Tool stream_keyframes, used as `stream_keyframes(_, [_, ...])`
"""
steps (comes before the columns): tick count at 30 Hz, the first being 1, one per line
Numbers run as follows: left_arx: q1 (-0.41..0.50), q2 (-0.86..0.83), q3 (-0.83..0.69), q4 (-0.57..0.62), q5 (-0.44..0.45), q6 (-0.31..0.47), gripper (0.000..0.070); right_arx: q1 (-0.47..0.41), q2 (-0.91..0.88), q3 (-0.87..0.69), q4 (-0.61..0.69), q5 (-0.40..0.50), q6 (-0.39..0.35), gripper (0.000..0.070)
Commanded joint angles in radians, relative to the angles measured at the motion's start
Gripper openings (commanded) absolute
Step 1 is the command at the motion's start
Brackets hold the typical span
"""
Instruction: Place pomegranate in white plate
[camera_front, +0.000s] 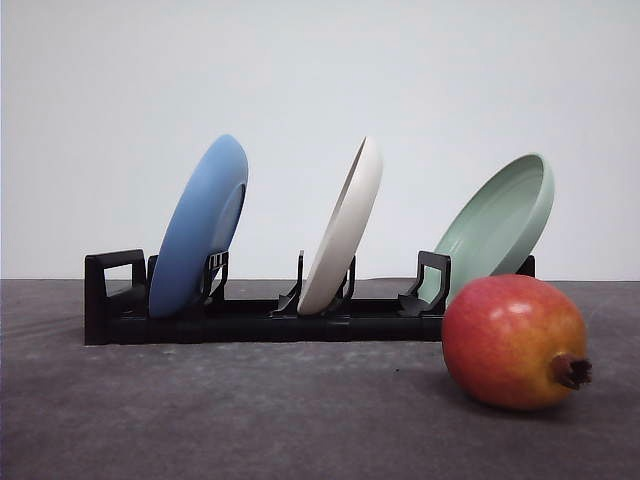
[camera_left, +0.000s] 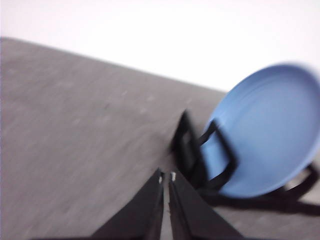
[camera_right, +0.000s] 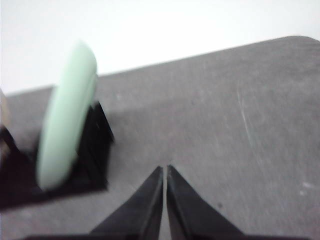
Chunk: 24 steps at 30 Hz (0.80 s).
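- Nothing done yet, judging by the layout: pomegranate (camera_front: 515, 342) resting on the dark table (camera_front: 250, 420), untouched, out in front of the black rack (camera_front: 250, 318) at its right end.
- White plate (camera_front: 345, 225) standing on edge in the middle slot of the rack, tilted to the right, between the blue plate (camera_front: 200, 228) and the pale green plate (camera_front: 500, 222); nothing in it.
- Likely all left to do: grasp the fruit, get the plate flat or reachable, set the fruit inside.
- Left gripper (camera_left: 166, 176) closed with nothing between the fingers, tips nearly touching, hanging over bare table just beside the blue plate's end of the rack; view blurred.
- Right gripper (camera_right: 165, 170) likewise closed and empty, over bare table near the green plate; also blurred.
- Fruit round and glossy, red-orange fading to yellow on top, small dark brown crown pointing right and slightly down.
- Probably prone to rolling, given smooth round skin.
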<state>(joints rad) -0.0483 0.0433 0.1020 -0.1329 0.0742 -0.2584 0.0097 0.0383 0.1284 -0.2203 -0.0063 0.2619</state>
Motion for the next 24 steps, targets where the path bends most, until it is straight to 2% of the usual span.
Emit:
stream_keyframes(1, [-0.008, 0.026, 0.06, 0.013, 0.024, -0.024, 0.0001, 0.002, 0.027, 0.088, -0.027, -0.005, 0.061, 0.0005])
stream_keyframes(4, [-0.024, 0.104, 0.162, -0.031, 0.075, -0.024, 0.0001, 0.001, 0.108, 0.233, -0.119, -0.053, 0.063, 0.0005])
stream_keyframes(7, [-0.038, 0.208, 0.284, -0.09, 0.17, -0.021, 0.0001, 0.001, 0.206, 0.379, -0.196, -0.156, 0.048, 0.0005])
stream_keyframes(11, [-0.051, 0.372, 0.469, -0.171, 0.392, 0.001, 0.0001, 0.001, 0.35, 0.579, -0.316, -0.352, -0.043, 0.0005])
stream_keyframes(15, [-0.059, 0.52, 0.64, -0.223, 0.631, 0.015, 0.0001, 0.001, 0.465, 0.74, -0.426, -0.497, -0.155, 0.0005])
stream_keyframes(17, [-0.064, 0.578, 0.705, -0.22, 0.729, 0.015, 0.0001, 0.001, 0.51, 0.802, -0.451, -0.582, -0.199, 0.0006])
stream_keyframes(21, [-0.064, 0.658, 0.786, -0.211, 0.885, 0.019, 0.0, 0.001, 0.557, 0.864, -0.448, -0.694, -0.223, 0.0006])
stream_keyframes(24, [-0.065, 0.683, 0.806, -0.206, 0.929, 0.047, 0.0, 0.001, 0.562, 0.869, -0.433, -0.734, -0.221, 0.0005])
